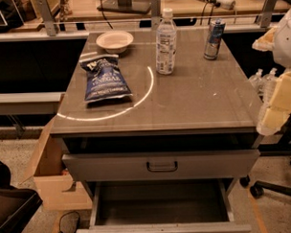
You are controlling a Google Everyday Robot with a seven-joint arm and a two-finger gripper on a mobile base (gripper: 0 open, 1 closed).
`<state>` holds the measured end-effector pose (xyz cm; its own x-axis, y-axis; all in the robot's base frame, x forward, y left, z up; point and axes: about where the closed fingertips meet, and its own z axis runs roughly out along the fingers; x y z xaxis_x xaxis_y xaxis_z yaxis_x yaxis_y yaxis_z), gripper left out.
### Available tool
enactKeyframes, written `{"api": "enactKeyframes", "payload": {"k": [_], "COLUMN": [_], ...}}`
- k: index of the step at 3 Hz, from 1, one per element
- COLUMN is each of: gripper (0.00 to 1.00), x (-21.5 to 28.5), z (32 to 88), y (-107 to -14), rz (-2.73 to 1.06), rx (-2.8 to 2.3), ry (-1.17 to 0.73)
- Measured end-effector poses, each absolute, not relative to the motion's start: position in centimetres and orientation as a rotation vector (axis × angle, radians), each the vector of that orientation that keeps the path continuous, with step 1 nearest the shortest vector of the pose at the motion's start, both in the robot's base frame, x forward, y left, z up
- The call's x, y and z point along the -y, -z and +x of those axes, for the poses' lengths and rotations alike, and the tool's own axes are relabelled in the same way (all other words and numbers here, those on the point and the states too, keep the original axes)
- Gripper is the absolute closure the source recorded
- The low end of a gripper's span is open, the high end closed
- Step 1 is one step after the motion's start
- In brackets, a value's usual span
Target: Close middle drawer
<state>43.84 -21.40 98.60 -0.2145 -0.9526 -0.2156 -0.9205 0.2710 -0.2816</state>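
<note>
On the desk (197, 97) stand a pale bowl (114, 41) at the back left, a clear water bottle (166, 41) near the middle back and a slim can (214, 39) to its right. A blue chip bag (105, 77) lies flat in front of the bowl. An open cardboard box (51, 174) sits on the floor against the desk's left side, and a chair caster (256, 189) shows low on the right.

The hand (274, 114) appears as a pale, yellowish shape at the right edge, just beside the desk's right front corner and above drawer level; it is spread open.

The taller-fronted top drawer (161, 166), with its dark loop handle, sits slightly out under the desk top. Below it the middle drawer (160, 204) is pulled far out toward the camera, its grey floor showing. Its long axis runs left to right, parallel to the desk's front edge, and its low front panel faces the camera at the bottom of the view
</note>
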Motion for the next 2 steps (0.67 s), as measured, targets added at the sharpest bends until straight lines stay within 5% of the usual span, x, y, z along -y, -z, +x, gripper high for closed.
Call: {"api": "enactKeyframes", "payload": {"k": [2], "gripper": [0.00], "x": [22.2], "z": [42.9], "y": [-96.4], "rz": [-1.691], "rx": [-2.230], "ry": [0.131]}}
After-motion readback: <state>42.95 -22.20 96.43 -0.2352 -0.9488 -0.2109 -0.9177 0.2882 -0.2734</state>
